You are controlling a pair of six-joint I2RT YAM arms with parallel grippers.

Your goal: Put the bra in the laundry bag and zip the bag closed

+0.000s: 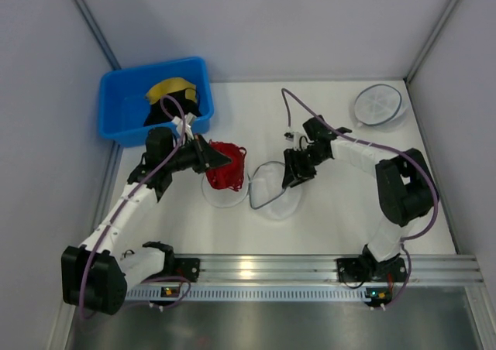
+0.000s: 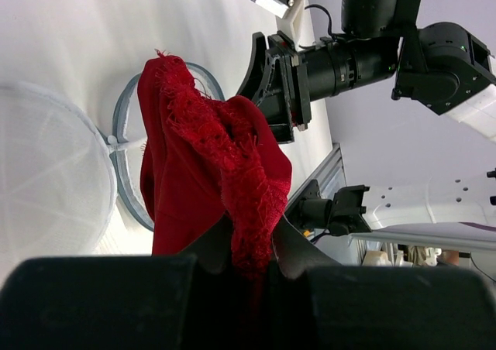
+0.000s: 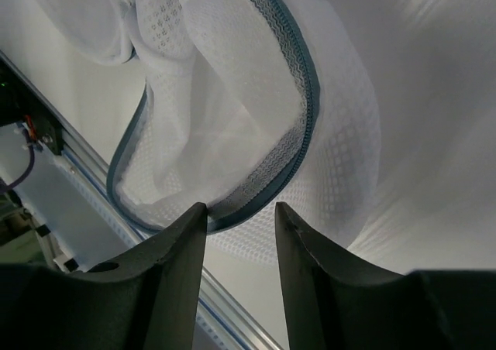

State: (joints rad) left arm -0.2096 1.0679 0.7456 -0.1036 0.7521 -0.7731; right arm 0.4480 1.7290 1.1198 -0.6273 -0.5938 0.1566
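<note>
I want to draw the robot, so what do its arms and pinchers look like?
Both arms, the left arm and the right arm, have white tube-like links joined by chunky black joints. A thin purple cable loops along each. The left gripper and right gripper are black, with two ridged, tapering fingers.

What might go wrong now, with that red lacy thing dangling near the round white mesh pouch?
1. The red lacy bra, pinched by the left gripper, hangs loosely; part may drape over the dark zipper rim of the round white mesh laundry bag instead of landing inside.
2. The right gripper has open jaws around that floppy rim; the half might sag shut.
</note>
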